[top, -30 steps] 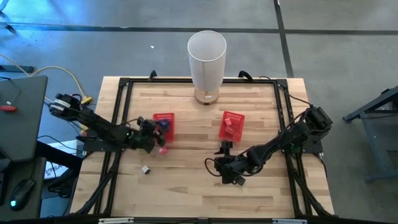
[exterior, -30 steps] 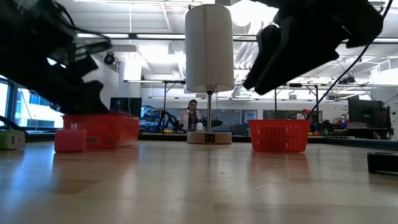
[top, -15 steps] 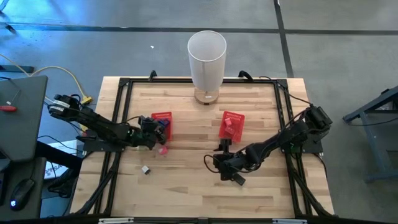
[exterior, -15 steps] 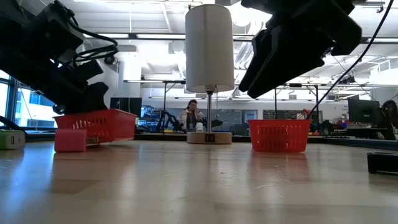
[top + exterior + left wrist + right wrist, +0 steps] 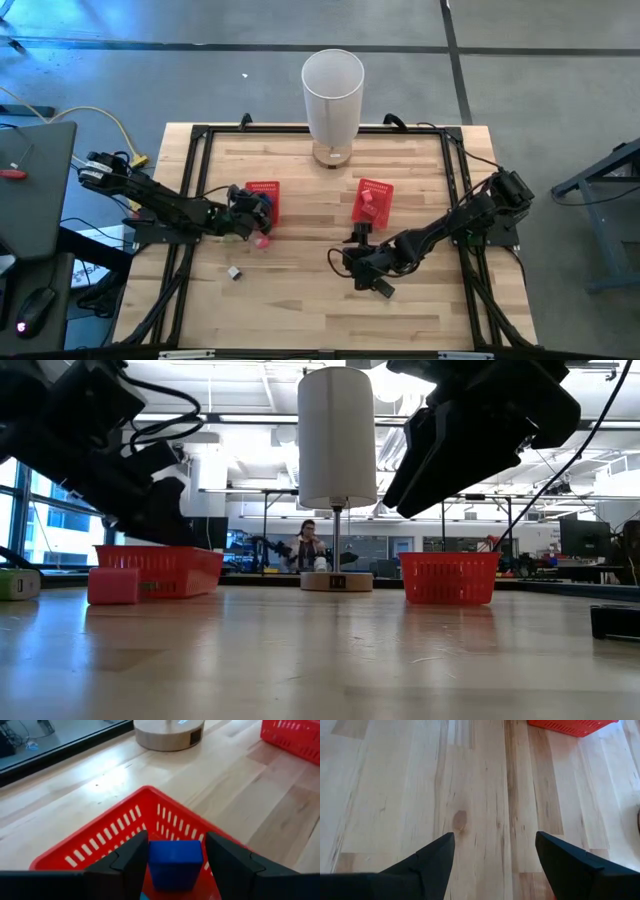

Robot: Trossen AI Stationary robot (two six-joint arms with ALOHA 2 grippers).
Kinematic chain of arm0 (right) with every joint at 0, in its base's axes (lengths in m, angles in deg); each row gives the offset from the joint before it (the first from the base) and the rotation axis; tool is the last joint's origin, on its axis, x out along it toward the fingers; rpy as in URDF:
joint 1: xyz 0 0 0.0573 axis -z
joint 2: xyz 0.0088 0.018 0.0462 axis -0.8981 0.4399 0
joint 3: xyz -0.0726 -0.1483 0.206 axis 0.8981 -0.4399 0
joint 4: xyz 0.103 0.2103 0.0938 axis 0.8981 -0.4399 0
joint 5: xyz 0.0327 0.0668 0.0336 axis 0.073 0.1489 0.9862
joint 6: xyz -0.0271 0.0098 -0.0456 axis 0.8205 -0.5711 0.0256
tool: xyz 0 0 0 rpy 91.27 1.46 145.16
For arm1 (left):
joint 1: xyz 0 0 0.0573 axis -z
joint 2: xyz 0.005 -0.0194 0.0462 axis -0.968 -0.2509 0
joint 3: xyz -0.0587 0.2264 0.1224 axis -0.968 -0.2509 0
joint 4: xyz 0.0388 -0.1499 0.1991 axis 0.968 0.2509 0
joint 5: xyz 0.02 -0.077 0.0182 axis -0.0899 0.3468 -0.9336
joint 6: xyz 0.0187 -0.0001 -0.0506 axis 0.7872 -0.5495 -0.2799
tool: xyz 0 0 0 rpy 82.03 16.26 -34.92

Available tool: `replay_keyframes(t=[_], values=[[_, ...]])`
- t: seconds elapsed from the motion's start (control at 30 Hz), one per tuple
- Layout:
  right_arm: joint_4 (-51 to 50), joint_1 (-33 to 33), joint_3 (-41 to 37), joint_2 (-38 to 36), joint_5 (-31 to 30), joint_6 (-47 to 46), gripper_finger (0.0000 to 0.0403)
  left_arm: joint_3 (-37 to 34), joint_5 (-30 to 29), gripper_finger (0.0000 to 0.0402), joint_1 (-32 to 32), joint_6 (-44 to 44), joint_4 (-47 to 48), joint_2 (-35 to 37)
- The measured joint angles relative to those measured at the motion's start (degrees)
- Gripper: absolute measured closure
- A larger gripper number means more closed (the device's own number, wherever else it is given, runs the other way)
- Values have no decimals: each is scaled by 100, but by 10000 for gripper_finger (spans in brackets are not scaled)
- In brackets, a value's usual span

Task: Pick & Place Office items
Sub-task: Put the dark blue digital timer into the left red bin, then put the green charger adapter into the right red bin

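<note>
Two baskets [image 5: 263,196] [image 5: 372,202] sit mid-bench [image 5: 300,290], cylinder [image 5: 332,95] behind; a block [image 5: 175,862] sits over the left basket, between left claw [image 5: 175,857] fingers.

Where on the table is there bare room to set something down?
Bare wood lies between the white cylinder and the two red baskets, and along the near edge. It is crowded around the left gripper.

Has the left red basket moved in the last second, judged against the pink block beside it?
Yes. The left red basket was tipped up half a second ago; it now sits level beside the pink block, under the left gripper.
</note>
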Motion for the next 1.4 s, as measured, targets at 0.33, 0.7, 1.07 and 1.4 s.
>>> replay_keyframes(t=[0.33,0.7,1.07,1.4], values=[[13,0,-2,0,137,0,136,311,-87,210,0,646,10,2],[-15,-2,-3,0,152,-2,136,2008,1538,210,59,1255,2360,251],[-28,-2,-4,0,151,-2,136,2702,3875,210,386,711,4901,254],[12,-2,-4,0,152,-6,136,2704,4024,210,866,682,5530,264]])
